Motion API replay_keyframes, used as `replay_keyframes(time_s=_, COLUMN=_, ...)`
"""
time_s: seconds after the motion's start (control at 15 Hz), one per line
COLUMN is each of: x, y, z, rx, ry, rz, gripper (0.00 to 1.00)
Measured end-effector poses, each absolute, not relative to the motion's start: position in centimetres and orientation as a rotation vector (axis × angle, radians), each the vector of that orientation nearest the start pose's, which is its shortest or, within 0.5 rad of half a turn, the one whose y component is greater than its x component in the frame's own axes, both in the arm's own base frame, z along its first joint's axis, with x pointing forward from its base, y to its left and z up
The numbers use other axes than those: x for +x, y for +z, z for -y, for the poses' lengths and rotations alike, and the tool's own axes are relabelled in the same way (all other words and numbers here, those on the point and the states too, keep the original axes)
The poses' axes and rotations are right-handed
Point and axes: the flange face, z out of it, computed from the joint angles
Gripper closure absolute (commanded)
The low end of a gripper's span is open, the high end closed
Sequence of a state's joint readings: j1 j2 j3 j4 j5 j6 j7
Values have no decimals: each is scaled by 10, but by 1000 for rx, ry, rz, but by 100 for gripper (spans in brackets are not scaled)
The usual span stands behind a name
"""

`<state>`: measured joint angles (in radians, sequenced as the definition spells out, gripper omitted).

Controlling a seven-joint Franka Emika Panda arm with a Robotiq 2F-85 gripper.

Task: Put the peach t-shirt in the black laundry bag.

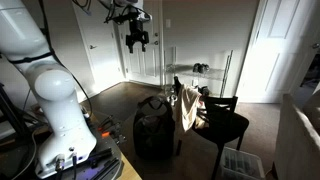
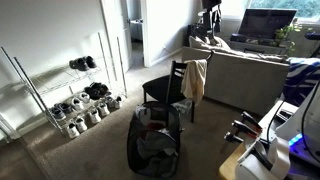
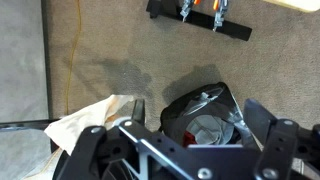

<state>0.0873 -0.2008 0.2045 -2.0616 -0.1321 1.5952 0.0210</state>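
Note:
The peach t-shirt (image 1: 187, 108) hangs over the back of a black chair (image 1: 226, 122); it also shows in an exterior view (image 2: 194, 82) and at the lower left of the wrist view (image 3: 95, 120). The black laundry bag (image 1: 153, 130) stands open on the carpet in front of the chair, seen in an exterior view (image 2: 155, 146) and from above in the wrist view (image 3: 205, 112), with clothes inside. My gripper (image 1: 136, 40) hangs high above the bag and chair, open and empty. Its fingers frame the bag in the wrist view (image 3: 185, 150).
A wire shoe rack (image 2: 82, 98) stands by the wall. A couch (image 2: 250, 68) is behind the chair. A wire shelf (image 1: 200, 70) and a white basket (image 1: 240, 160) are near the chair. A black and orange object (image 3: 200, 15) is fixed to the table edge.

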Motion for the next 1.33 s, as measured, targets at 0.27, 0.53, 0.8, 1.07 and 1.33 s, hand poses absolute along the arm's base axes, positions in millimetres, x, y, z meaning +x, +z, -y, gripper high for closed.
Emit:
replay_keyframes(time_s=0.27, x=450, y=501, z=-126, rx=-3294, ry=403, rz=468, gripper=0)
replay_keyframes(time_s=0.53, x=450, y=501, z=-126, rx=-3294, ry=403, rz=468, gripper=0)
replay_keyframes(time_s=0.8, x=450, y=501, z=-126, rx=-3294, ry=403, rz=468, gripper=0)
replay_keyframes(time_s=1.07, x=463, y=496, z=-121, rx=-3283, ry=421, rz=448, gripper=0)
replay_keyframes(time_s=1.33, x=508, y=473, z=-100, rx=-3259, ry=487, rz=342, gripper=0)
